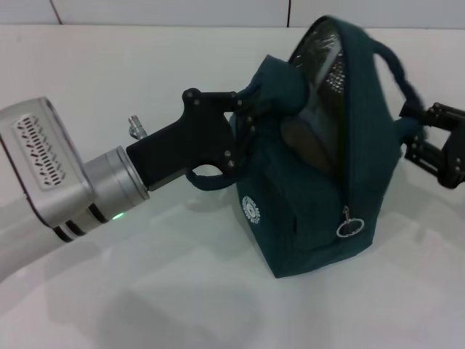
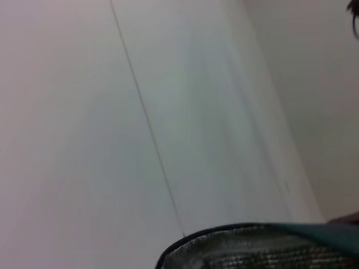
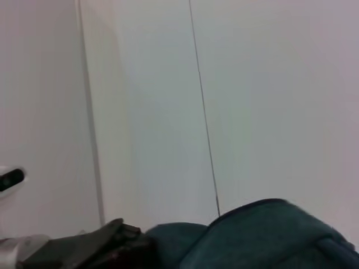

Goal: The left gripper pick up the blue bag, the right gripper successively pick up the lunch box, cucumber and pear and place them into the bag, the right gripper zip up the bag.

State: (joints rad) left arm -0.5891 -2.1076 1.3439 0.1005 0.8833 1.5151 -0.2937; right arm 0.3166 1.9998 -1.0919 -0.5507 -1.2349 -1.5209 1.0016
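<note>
Blue bag (image 1: 320,182) x1, L hand (image 1: 243,120) gripping; R hand (image 1: 418,142) beside.

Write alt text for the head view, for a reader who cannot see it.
A dark blue bag stands on a white table, its zipper partly open with silver lining showing, held at its strap by the left gripper. The right gripper is at the bag's other side, by the far strap.

Blue bag (image 1: 312,182) upright on worktop (image 1: 145,305), zipper part open at top, silver lining showing, ring pull (image 1: 349,227) hanging low.
</note>
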